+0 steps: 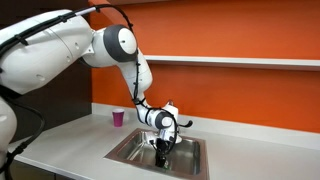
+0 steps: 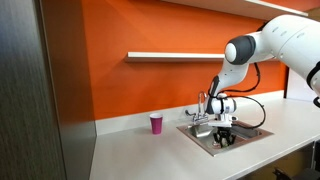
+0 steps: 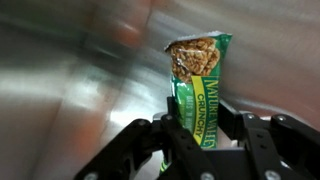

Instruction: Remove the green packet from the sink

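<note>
**Green packet (image 3: 205,90) pinched between the fingers, down inside the sink**

The small dark green packet, a glossy granola-bar wrapper with a picture of oat bars at one end, lies flat between the two black fingers of the Robotiq gripper (image 3: 205,135). The jaws are closed narrowly on its lower half. Gripping it by its long side edges looks chosen so that the thin wrapper cannot slide out on the way up.

In both exterior views the gripper reaches straight down into the rectangular stainless steel sink (image 1: 128,152), below its rim. The green packet is therefore still inside the sink, against blurred steel in the wrist view. Whether it still touches the sink floor cannot be told. The white jointed arm (image 1: 120,45) bends steeply over the sink, probably so that it clears the chrome faucet (image 2: 203,104) at the sink's back edge.

The small pink cup (image 1: 119,118) stands upright on the pale counter (image 1: 60,140) beside the sink, well apart from the gripper, and needs no handling.

Counted: one green packet, one pink cup, one sink, one faucet, one arm, one gripper with two fingers.
</note>
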Available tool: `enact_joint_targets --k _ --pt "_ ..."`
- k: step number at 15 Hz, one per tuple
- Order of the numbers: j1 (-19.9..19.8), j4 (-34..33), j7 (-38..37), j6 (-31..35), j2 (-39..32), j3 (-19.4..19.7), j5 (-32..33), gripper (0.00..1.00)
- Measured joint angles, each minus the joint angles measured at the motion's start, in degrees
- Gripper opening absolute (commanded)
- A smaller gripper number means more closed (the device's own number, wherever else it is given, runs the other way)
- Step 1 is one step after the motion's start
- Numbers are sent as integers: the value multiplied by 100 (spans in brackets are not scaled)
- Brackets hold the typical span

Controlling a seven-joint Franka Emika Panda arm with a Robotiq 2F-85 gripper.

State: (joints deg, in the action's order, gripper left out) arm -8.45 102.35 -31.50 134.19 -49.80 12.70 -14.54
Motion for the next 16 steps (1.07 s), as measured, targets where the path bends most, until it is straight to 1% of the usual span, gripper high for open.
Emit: enact_joint_targets --k 9,16 --pt "23 -80 0 -87 35 19 7 16" --pt "170 -55 0 -221 362 229 106 16"
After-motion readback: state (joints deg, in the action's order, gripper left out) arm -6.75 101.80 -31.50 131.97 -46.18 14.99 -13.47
